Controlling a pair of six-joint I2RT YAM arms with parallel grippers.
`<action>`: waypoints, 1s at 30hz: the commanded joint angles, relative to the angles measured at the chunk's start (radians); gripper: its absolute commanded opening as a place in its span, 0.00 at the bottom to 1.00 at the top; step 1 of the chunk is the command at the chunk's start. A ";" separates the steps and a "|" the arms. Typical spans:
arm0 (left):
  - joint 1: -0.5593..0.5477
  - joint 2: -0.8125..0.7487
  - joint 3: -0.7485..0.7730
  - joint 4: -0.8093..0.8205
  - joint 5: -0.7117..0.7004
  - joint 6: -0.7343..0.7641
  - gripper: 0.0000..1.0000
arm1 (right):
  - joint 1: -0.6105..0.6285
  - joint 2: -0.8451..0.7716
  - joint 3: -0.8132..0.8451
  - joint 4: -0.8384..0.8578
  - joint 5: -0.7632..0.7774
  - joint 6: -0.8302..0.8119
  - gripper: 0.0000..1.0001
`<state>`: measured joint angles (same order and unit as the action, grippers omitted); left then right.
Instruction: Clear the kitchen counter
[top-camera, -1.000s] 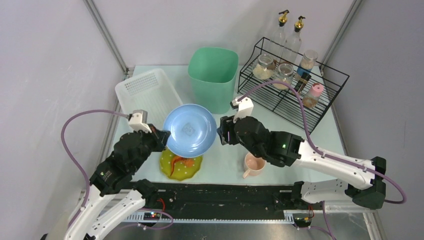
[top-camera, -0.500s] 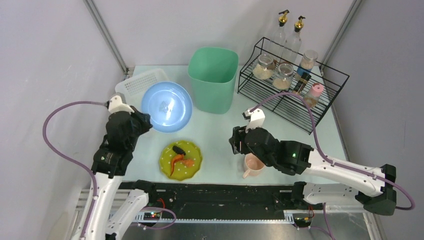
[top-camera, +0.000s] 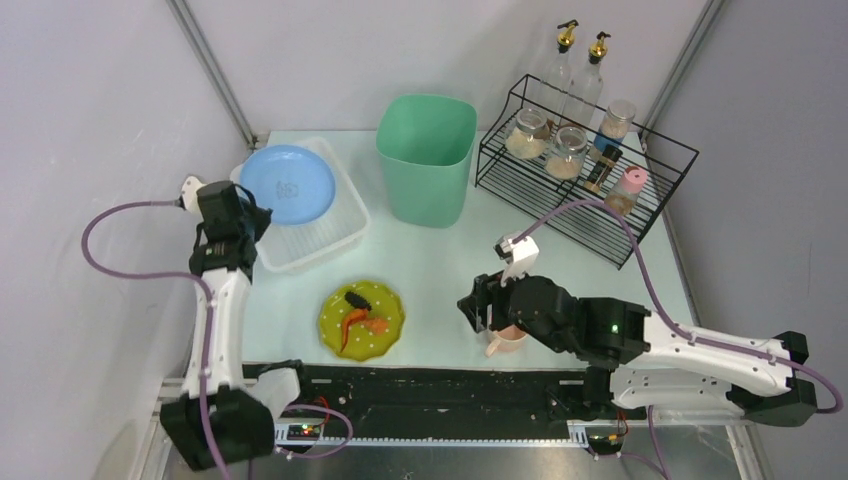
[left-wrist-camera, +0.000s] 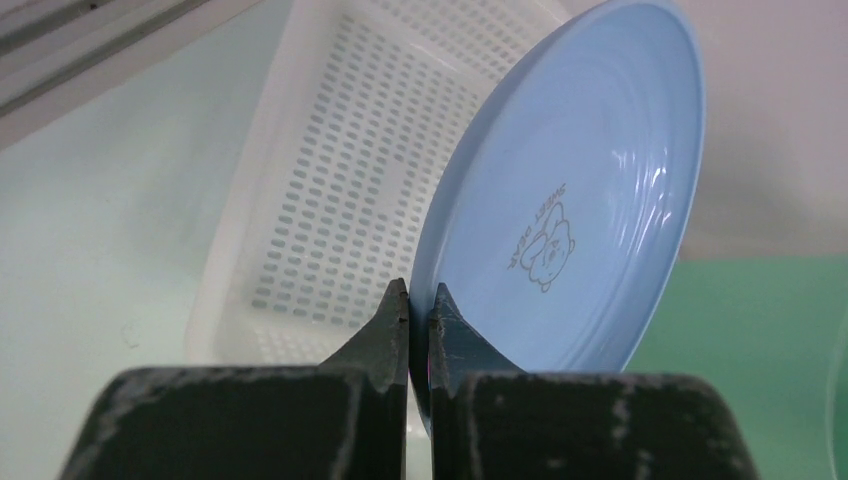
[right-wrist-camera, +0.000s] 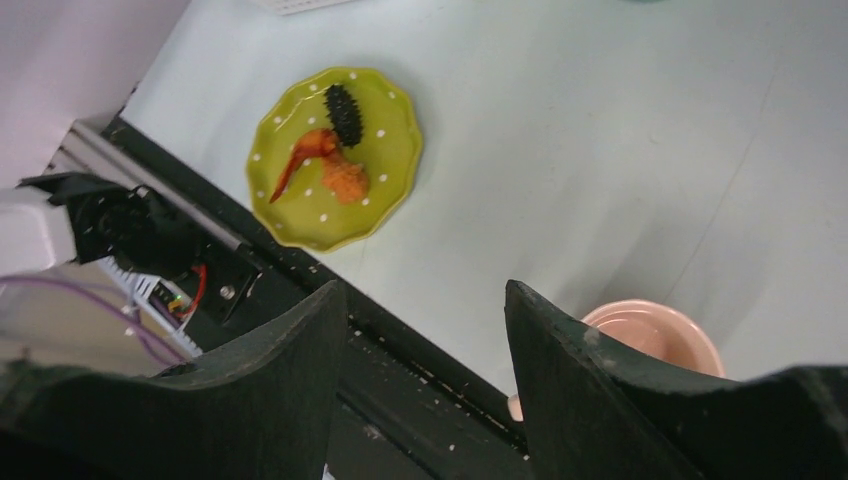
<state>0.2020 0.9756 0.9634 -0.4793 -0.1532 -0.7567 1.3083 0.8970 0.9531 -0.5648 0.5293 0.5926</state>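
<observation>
- From above: my left gripper pinches the near rim of the blue plate, which hangs tilted over the far-left part of the white basket. Whether the plate's far edge touches the basket yet, I cannot tell. The kitchen counter lies under everything. On it stand the green bin at the back, a yellow-green plate with food scraps near the front rail, and a pink cup just beside my right wrist.
- From my left wrist: the jaws stand almost together, clamped on the plate's thin rim. The perforated floor of the basket shows directly behind the plate, so I judge the step in hand to be setting it down inside.
- To do that well I would lower until the free edge rests on the basket floor, lay the plate down flat, and only then let go. Releasing while it is tilted risks it sliding or clattering against the wall.
- From my right wrist: my right gripper stands wide and holds nothing. The pink cup sits just past one finger, and the yellow-green plate lies well apart on the counter.
- My judgement — the task is early, since the cup and the scrap plate are not yet off the counter.
</observation>
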 joint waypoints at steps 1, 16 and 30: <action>0.056 0.185 0.067 0.118 0.036 -0.126 0.00 | 0.046 -0.049 -0.005 -0.009 -0.004 0.028 0.63; 0.052 0.615 0.243 0.116 -0.125 -0.298 0.00 | 0.087 -0.171 -0.092 -0.061 0.003 0.093 0.63; 0.029 0.763 0.358 0.090 -0.153 -0.316 0.08 | 0.087 -0.139 -0.106 -0.027 -0.003 0.077 0.63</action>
<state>0.2466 1.7107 1.2819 -0.4107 -0.2604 -1.0344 1.3888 0.7540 0.8555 -0.6220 0.5217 0.6621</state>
